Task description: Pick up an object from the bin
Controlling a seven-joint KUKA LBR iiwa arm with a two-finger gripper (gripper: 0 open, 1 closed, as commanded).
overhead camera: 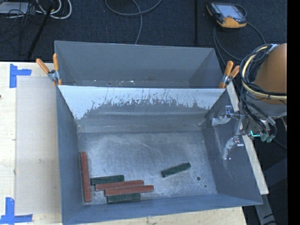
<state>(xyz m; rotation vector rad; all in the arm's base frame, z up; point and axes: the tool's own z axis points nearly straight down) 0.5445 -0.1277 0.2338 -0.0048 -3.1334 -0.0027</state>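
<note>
Farthest from my gripper (226,134), down in the near left corner of the bin (140,71), a long red-brown bar (85,177) lies flat along the foot of the left wall, pointing away from the camera. Just to its right, and so a little closer to me, four more bars lie side by side across the floor. The dark green bar (107,179) is at the back, two red-brown bars (120,185) (129,190) are touching each other in the middle, and a second dark green bar (123,198) is at the front. These five make one loose cluster, well apart from me.

Nearer my gripper, a lone dark green bar (176,169) lies by itself on the bare grey floor, tilted with its right end raised toward the back. It touches none of the others. It sits below and to the left of my gripper, near but clearly apart from it.

My gripper hangs against the sloping right wall of the bin, above the floor and over none of the bars. I cannot tell whether it is open or closed, and I see nothing held in it.
</note>
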